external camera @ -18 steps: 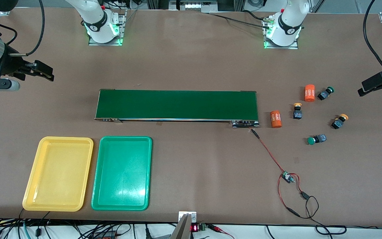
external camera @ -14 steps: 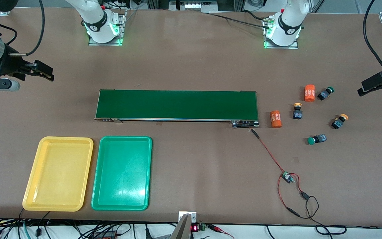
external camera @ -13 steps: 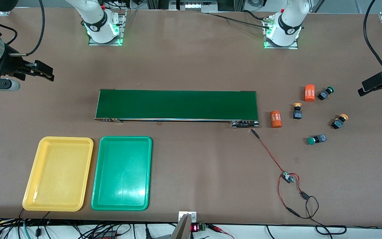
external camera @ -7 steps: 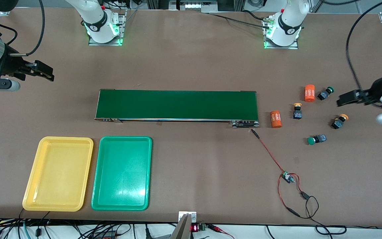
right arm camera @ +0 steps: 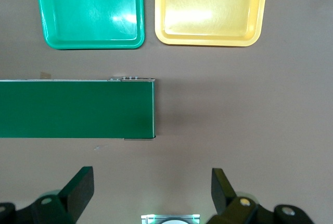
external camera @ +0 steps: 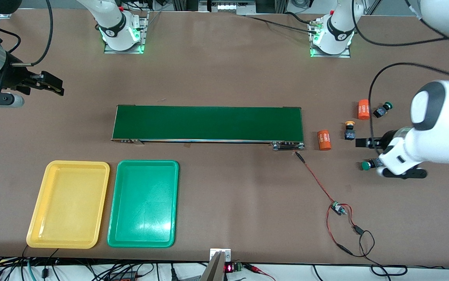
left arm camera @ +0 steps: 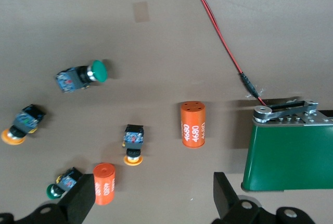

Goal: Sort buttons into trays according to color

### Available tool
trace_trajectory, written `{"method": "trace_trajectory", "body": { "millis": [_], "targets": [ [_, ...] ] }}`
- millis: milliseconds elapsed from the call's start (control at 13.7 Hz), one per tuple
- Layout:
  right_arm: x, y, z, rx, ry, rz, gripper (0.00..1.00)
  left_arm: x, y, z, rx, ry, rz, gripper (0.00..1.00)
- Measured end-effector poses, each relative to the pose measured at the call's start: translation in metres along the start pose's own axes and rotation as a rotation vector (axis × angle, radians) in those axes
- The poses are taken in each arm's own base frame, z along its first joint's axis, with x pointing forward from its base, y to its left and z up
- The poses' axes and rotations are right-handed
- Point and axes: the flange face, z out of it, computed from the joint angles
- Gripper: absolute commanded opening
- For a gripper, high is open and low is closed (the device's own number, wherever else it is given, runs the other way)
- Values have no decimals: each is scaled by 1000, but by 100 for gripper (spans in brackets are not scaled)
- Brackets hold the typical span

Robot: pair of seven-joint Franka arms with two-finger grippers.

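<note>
**A:** Brown counter (external camera: 224,78), nothing sorted so far: the yellow tray (external camera: 68,204) and the green tray (external camera: 143,203) sit side by side, both bare, at the right arm's end, well apart from the left end effector (left arm camera: 151,195). Where are the buttons?

**B:** All four lie loose under the left end effector, whose fingers (left arm camera: 83,195) are spread wide and grasp nothing. One yellow-capped button (left arm camera: 133,143) is almost straight below the gap, the other (left arm camera: 22,124) off past one finger. One green-capped button (left arm camera: 81,76) lies well clear, the second (left arm camera: 63,183) sits just beside that same finger.

**A:** Which one would you take first?

**B:** Probably the yellow-capped one under the gap. It lies on its side, so I would turn the wrist until the fingers straddle the blocky body, not the round cap, which may roll.

**A:** Hazards?

**B:** Two orange cylinders (left arm camera: 193,124) (left arm camera: 103,183) lie close; come straight down so neither gets nudged. The conveyor belt (external camera: 208,123) is also beside it.

**A:** And the right end effector (right arm camera: 151,190)?

**B:** Released too, waiting over bare counter near the belt's end.
</note>
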Motion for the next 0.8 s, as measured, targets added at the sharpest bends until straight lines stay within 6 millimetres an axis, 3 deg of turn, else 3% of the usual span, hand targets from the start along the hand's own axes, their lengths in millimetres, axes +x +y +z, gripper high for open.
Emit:
{"method": "trace_trajectory", "body": {
  "millis": [219, 365, 584, 803],
  "targets": [
    [0, 0, 0, 0, 0, 0, 100, 14, 8, 26, -2, 14, 10, 100],
    [0, -1, 0, 0, 0, -1, 100, 16, 9, 54, -3, 5, 11, 100],
    [0, -2, 0, 1, 0, -3, 100, 13, 17, 98, -6, -4, 17, 100],
    [0, -2, 0, 1, 0, -3, 100, 2, 39, 126, -11, 14, 10, 100]
  ]
}}
